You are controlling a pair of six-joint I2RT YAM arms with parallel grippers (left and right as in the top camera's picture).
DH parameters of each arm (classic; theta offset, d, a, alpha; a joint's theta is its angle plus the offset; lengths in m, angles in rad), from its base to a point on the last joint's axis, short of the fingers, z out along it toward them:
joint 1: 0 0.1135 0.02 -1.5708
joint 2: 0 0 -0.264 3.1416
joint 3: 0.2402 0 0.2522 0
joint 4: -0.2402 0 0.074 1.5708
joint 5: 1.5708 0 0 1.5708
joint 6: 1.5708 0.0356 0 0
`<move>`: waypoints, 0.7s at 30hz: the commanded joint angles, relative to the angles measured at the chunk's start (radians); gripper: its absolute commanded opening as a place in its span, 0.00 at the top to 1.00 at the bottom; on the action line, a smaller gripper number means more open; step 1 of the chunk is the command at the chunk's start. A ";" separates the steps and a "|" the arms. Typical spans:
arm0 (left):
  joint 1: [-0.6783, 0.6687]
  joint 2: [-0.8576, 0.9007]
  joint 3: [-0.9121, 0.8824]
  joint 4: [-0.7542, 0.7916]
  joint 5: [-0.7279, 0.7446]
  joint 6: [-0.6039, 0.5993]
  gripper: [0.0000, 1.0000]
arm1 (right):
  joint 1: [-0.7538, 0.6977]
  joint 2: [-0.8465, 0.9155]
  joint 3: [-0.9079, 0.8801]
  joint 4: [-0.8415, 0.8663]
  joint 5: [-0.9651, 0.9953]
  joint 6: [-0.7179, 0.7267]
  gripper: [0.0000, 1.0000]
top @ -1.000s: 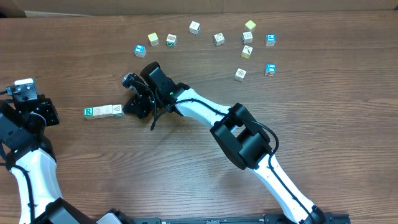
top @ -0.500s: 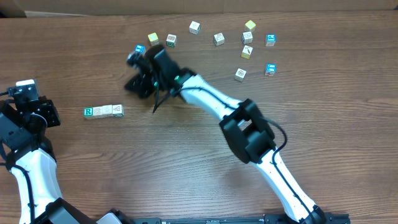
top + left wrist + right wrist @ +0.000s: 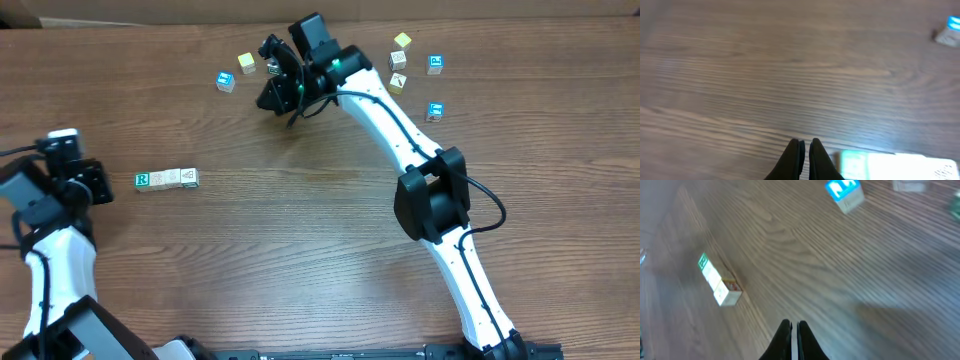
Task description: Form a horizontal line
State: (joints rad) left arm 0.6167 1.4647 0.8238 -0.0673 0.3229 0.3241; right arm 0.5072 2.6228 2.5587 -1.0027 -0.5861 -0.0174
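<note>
At the near left of the table (image 3: 250, 260), the left gripper (image 3: 804, 149) has its fingers pressed together on nothing, close to the left end of the row of cubes (image 3: 167, 179). The row lies straight across, with the green R cube (image 3: 143, 180) leftmost and pale ones touching it, perhaps three. Farther back, the right gripper (image 3: 794, 328) hangs pinched together, empty, near a blue-faced cube (image 3: 225, 81) and other loose cubes (image 3: 398, 83).

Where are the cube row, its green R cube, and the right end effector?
cube row (image 3: 168, 178), overhead, middle of the row's top.
green R cube (image 3: 143, 180), overhead, its lettered face.
right end effector (image 3: 794, 326), right wrist view, between its shut fingertips.
</note>
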 commanded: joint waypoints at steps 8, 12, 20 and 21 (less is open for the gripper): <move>-0.241 -0.206 0.098 -0.119 -0.098 0.019 0.96 | -0.182 -0.312 0.154 -0.468 0.365 -0.042 0.96; -0.304 -0.308 0.179 -0.215 -0.089 -0.040 0.96 | -0.267 -0.447 0.154 -0.577 0.384 -0.032 0.96; -0.357 -0.421 0.220 -0.318 0.011 -0.093 0.96 | -0.467 -0.626 0.149 -0.691 0.382 -0.032 0.96; -0.360 -0.426 0.220 -0.332 0.011 -0.093 0.95 | -0.491 -0.648 0.137 -0.691 0.374 -0.033 0.96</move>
State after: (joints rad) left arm 0.2665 1.0481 1.0321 -0.3782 0.3023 0.2596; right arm 0.0597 1.9930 2.7037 -1.6928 -0.2195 -0.0486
